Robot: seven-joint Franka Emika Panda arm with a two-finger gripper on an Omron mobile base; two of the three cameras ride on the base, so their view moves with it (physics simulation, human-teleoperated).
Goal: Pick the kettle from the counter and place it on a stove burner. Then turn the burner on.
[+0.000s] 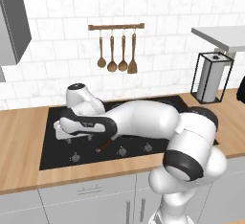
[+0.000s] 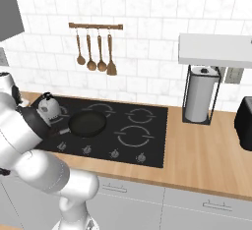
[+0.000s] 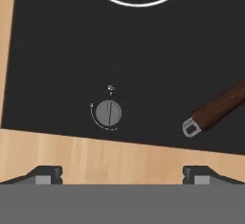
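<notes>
- The tool (image 3: 122, 173) is standing fully spread, gripping nothing, hovering over a silver knob (image 3: 108, 113) at the stove's (image 3: 57, 65) front edge.
- The kettle (image 2: 48, 107) is sitting on the stove's rear-left ring, beside the frying pan (image 2: 87, 124).

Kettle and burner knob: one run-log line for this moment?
kettle: on stove, back left | gripper: open, empty, over leftmost knob | pan handle: right of knob

The arm (image 1: 143, 120) is glossy white, built of fat rounded segments with dark grey bands at the joints. Its hand (image 1: 79, 127) is white with a dark collar. The two fingertips (image 3: 48, 174) are small, dark, blocky, with paler grey pads.
</notes>
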